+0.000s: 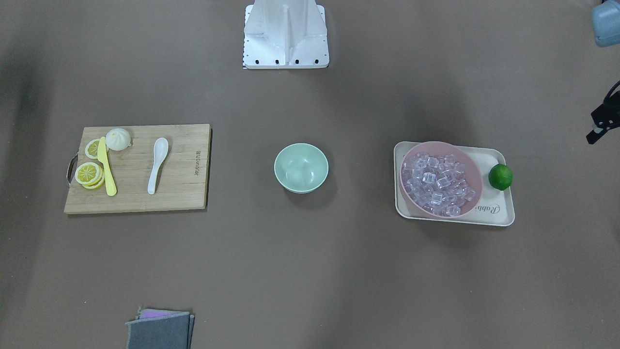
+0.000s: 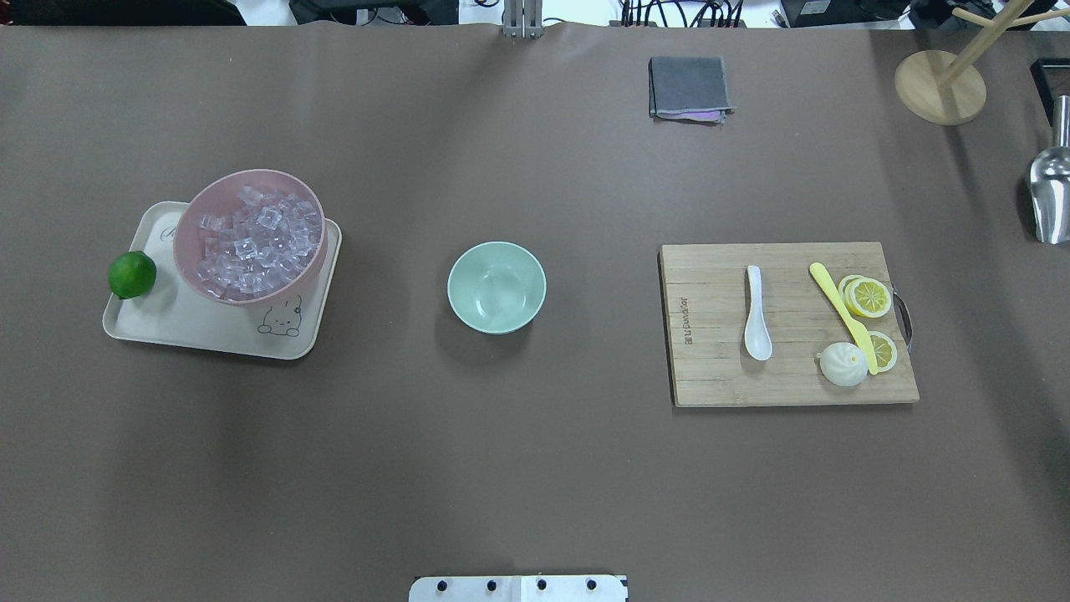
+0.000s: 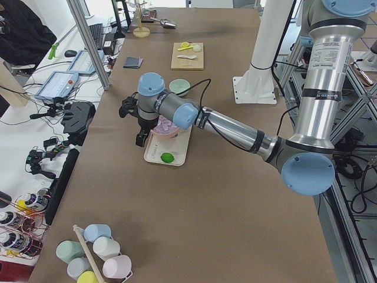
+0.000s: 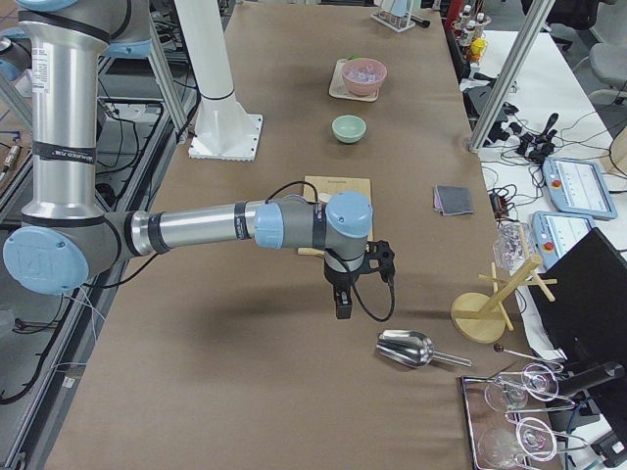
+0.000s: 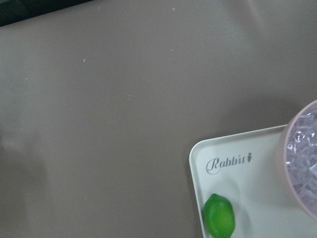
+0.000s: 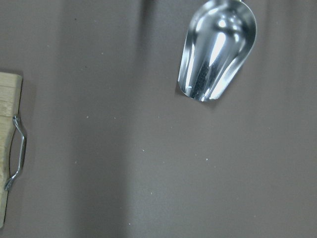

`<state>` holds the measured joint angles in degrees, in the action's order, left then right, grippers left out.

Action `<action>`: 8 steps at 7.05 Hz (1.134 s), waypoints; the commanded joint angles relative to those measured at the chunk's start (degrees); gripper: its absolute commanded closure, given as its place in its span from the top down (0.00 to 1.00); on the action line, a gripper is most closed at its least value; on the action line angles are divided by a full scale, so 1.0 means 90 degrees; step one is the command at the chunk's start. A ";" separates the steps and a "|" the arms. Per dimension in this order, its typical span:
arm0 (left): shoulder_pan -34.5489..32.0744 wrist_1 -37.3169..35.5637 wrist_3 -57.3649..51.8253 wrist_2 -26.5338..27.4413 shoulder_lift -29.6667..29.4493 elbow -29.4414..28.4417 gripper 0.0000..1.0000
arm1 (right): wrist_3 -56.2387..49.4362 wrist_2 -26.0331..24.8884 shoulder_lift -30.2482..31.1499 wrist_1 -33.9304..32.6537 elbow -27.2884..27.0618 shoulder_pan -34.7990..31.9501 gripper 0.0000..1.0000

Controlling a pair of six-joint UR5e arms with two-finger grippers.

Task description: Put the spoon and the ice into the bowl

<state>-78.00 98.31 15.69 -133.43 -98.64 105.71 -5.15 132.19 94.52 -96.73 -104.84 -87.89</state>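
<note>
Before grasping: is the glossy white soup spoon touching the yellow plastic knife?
Apart. The overhead view shows bare wooden cutting board between spoon and knife.

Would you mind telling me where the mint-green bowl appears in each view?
Front-facing: mint-green bowl, centre.
Overhead: centre.
Exterior left: upper middle.
Exterior right: upper middle.
Left wrist: not in view.
Right wrist: not in view.
Shared landmark: the pink bowl, on the robot's left of it.

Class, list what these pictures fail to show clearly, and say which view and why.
Left gripper: open or shut unclear, small in the left side view.
Right gripper: likewise, small in the right side view.
Metal scoop: clipped by the overhead view's right edge.
Pink bowl: mostly cut off in the left wrist view.
</note>
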 commanded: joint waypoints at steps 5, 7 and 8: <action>0.2324 0.1999 0.3437 0.1627 -0.0720 -0.0570 0.98 | 0.0161 0.0729 -0.0209 0.0210 -0.0108 0.0498 1.00; 0.2767 0.2358 0.3833 0.1798 -0.0914 -0.0943 0.97 | 0.0338 0.0908 -0.0209 0.0220 -0.0196 0.0508 1.00; 0.2904 0.2358 0.3804 0.1808 -0.0935 -0.1022 0.97 | 0.0329 0.0860 -0.0248 0.0230 -0.0254 0.0595 1.00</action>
<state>-53.73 118.85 49.36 -117.67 -106.44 97.76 -2.37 139.85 92.57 -94.73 -106.57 -83.17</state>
